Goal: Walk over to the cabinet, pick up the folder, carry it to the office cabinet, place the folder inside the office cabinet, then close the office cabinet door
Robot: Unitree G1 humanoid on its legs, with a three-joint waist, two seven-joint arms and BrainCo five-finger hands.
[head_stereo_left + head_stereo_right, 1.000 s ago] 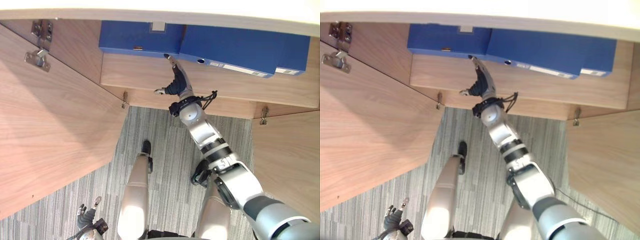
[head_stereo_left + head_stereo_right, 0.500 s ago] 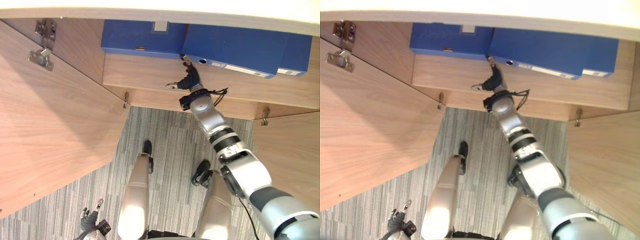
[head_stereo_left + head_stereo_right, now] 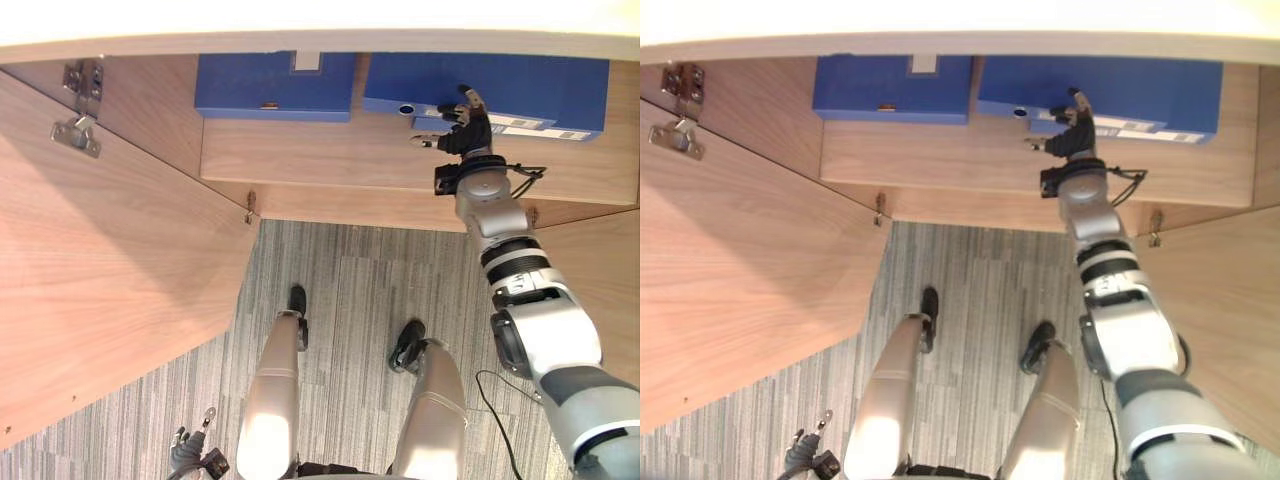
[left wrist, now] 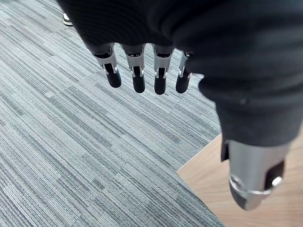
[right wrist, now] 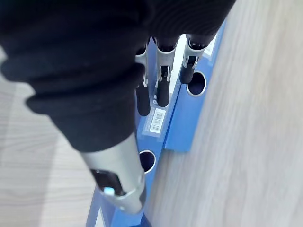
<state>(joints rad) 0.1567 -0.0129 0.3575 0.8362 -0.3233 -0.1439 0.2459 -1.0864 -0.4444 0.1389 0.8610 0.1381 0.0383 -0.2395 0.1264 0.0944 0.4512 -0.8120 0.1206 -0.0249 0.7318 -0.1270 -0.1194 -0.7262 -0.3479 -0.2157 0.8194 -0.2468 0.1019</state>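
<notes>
While the right hand (image 3: pixel 462 128) is held up at about 1 o'clock in the head views, its fingers (image 5: pixel 163 90) are kept straight and laid along the spine of the blue folder (image 3: pixel 500 90) – nothing is clasped, and the thumb is spread apart from them. Whether the tips actually press on the spine cannot be told. Beside the fingers a white barcode sticker (image 5: pixel 156 121) and a round finger hole (image 5: pixel 195 84) are seen on the spine; a longer white label (image 3: pixel 520 125) is carried there too, its writing too small to be read. The folder is found lying on the wooden shelf (image 3: pixel 320 150) of the cabinet, stacked with more blue spines. A second blue folder (image 3: pixel 275 85) is set apart at 11 o'clock on the same shelf. An open cabinet door (image 3: pixel 100 270) with a metal hinge (image 3: pixel 76 130) is seen at 9 o'clock. At 7 o'clock the left hand (image 3: pixel 190 460) is hung low over grey striped carpet (image 4: pixel 71 156) – fingers relaxed, nothing held.
</notes>
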